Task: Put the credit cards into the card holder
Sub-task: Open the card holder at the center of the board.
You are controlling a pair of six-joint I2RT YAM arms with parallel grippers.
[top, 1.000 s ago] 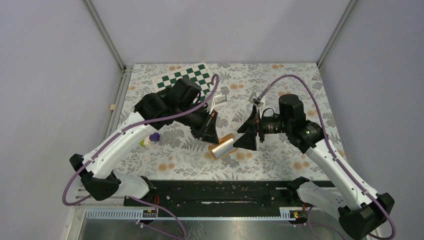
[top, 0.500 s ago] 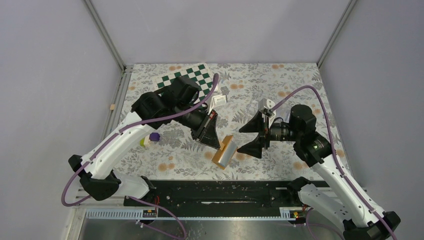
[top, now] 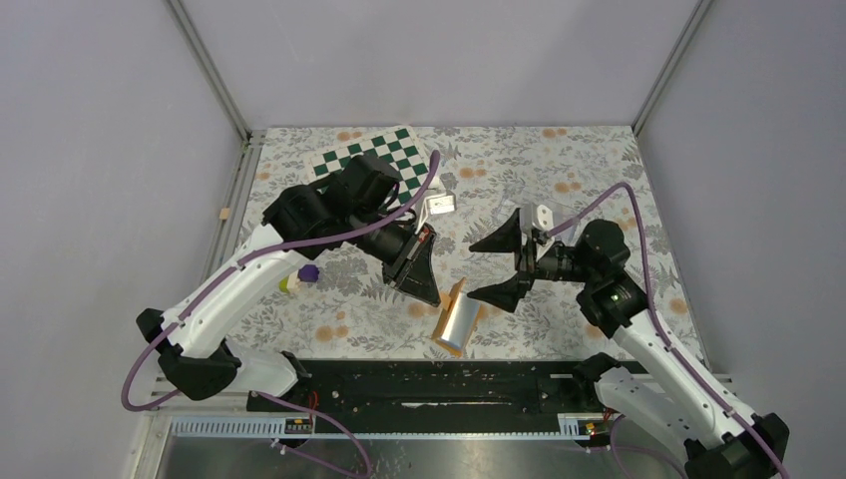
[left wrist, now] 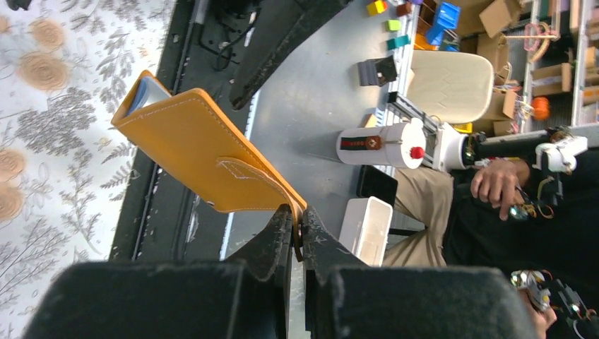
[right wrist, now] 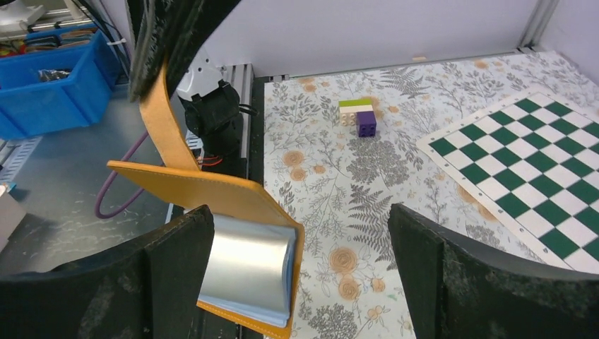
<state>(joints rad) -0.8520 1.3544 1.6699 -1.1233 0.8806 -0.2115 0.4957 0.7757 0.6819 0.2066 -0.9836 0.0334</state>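
Card holder (left wrist: 187, 145) hangs, flap pinched in left end effector (left wrist: 297, 229).

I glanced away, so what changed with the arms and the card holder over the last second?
The right gripper, open throughout, turned almost in place beside the card holder. The holder swung down toward the near edge, hanging from the left gripper, which stayed shut on its strap. Chessboard and blocks unmoved.

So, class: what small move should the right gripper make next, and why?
Probably ease the open right gripper onto the holder and close: the left gripper pinches only its strap, so it hangs tilted in the air.
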